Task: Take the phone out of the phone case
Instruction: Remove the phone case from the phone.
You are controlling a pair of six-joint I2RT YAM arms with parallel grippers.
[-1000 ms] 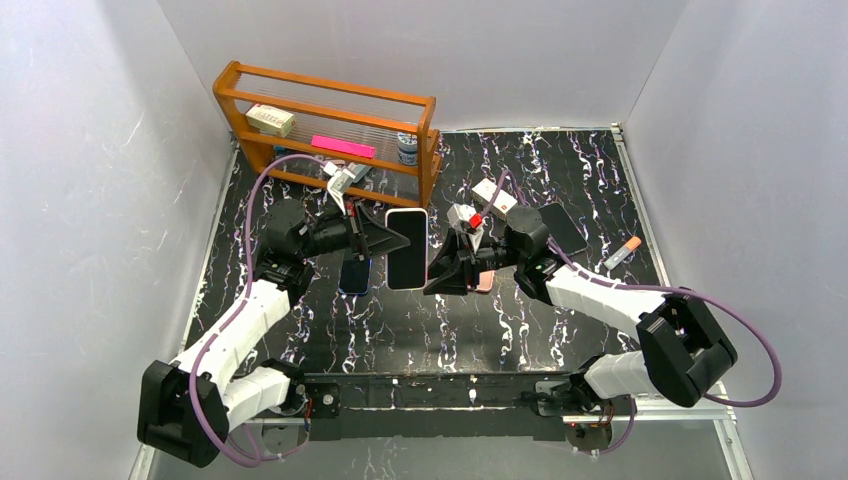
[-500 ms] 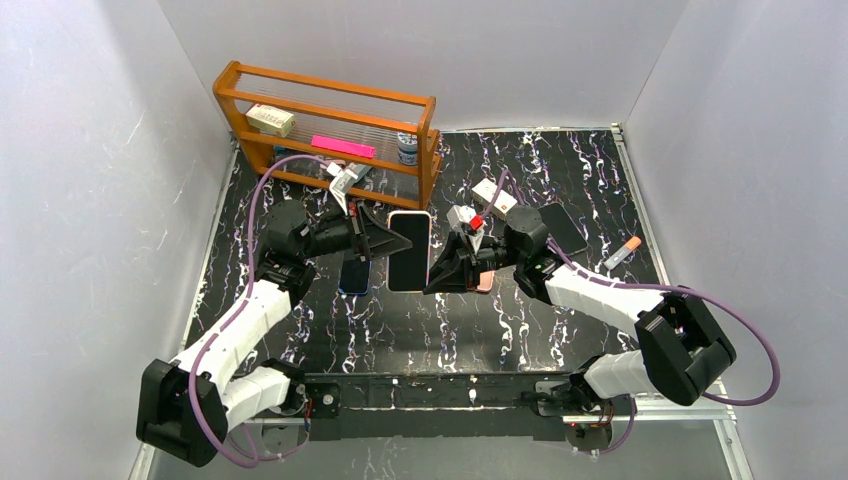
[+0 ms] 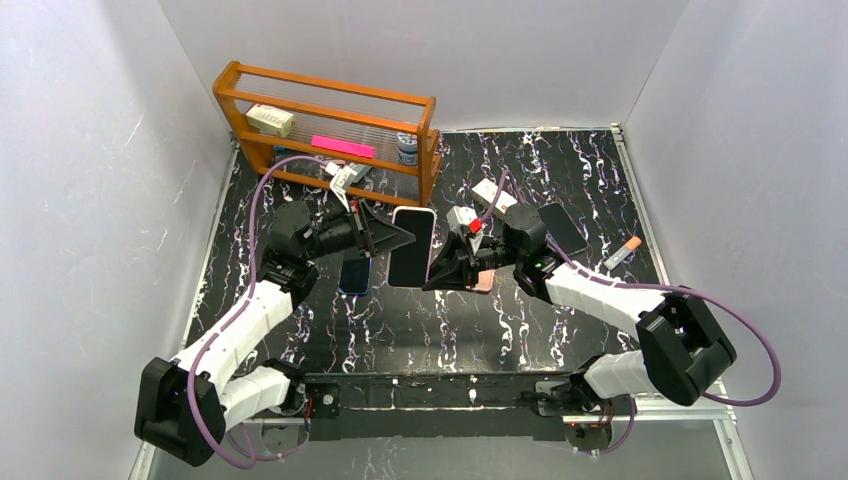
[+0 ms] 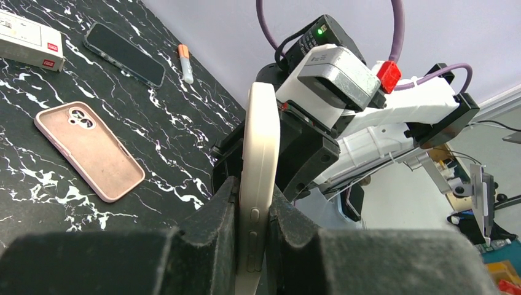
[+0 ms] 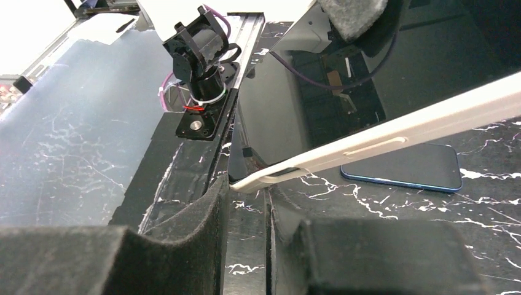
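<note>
A phone in a cream case [image 3: 411, 247] hangs in the air over the middle of the table, between my two grippers. My left gripper [image 3: 398, 238] is shut on its left long edge. In the left wrist view the case's side with its buttons [image 4: 256, 184] is pinched between the pads [image 4: 224, 209]. My right gripper [image 3: 433, 277] is at the case's lower right corner. In the right wrist view that corner [image 5: 258, 179] sits between the fingertips [image 5: 222, 192], and the dark screen [image 5: 295, 123] shows above it. The right gripper also shows behind the phone in the left wrist view.
A pink empty case [image 3: 484, 282] [image 4: 89, 150] lies under the right gripper. A blue phone [image 3: 354, 273] [image 5: 402, 167] lies under the left gripper. A dark phone [image 3: 565, 228], a white box [image 3: 494, 195] and a marker [image 3: 622, 251] lie at the right. A wooden rack [image 3: 330, 135] stands at the back left.
Both grippers and the cased phone have barely moved, and the phone has tilted a little. The right gripper has closed further on the case's corner; the left hold looks unchanged.
</note>
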